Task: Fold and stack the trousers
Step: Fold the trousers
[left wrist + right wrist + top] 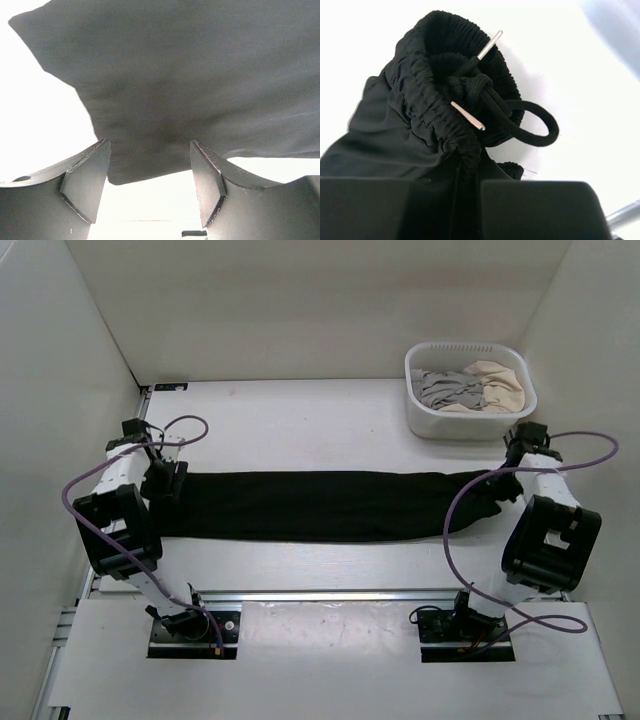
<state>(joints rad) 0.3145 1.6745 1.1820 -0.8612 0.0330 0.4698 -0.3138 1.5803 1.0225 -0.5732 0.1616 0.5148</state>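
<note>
The black trousers lie stretched in a long band across the table, legs to the left and waistband to the right. My left gripper hovers at the leg ends. In the left wrist view its fingers stand open, with the hem of the trousers reaching just between their tips. My right gripper sits at the waistband end. The right wrist view shows it shut on the gathered elastic waistband of the trousers, beside the looped drawstring with metal tips.
A white basket stands at the back right, holding a grey garment and a beige garment. White walls enclose the table on three sides. Purple cables loop off both arms.
</note>
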